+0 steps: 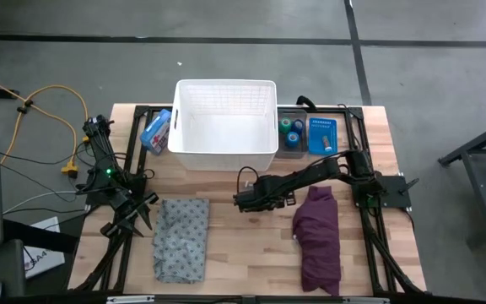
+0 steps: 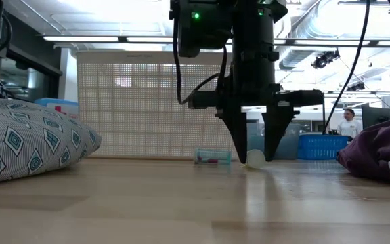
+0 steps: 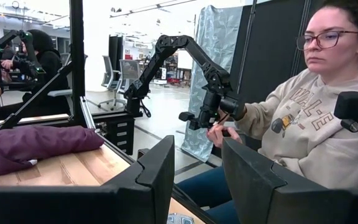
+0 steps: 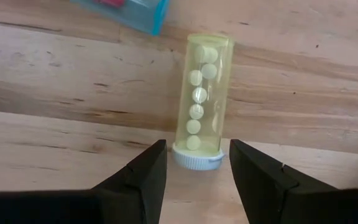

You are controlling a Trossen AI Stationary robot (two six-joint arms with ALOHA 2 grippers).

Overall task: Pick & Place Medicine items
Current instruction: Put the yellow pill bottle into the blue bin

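Observation:
A thin yellowish tube [image 4: 202, 93] with several white pills and a white cap [image 4: 197, 160] lies on its side on the wooden table. My right gripper [image 4: 197, 146] points down over the tube's cap end, open. Its fingers stand on either side of the cap without touching it, as the low view also shows [image 2: 256, 160]. A small clear vial-like piece [image 2: 212, 157] lies just beyond the tube. Green and blue tape rolls [image 1: 292, 131] sit in a small bin by the white basket [image 1: 224, 127]. My left gripper [image 3: 197, 149] waits open at the table's left side.
A grey patterned cloth [image 1: 181, 238] lies near left and a purple cloth [image 1: 319, 236] near right. A blue box [image 1: 156, 131] sits left of the basket and a blue tray [image 1: 321, 135] right of the bin. A person sits beyond the table's edge [image 3: 303, 124].

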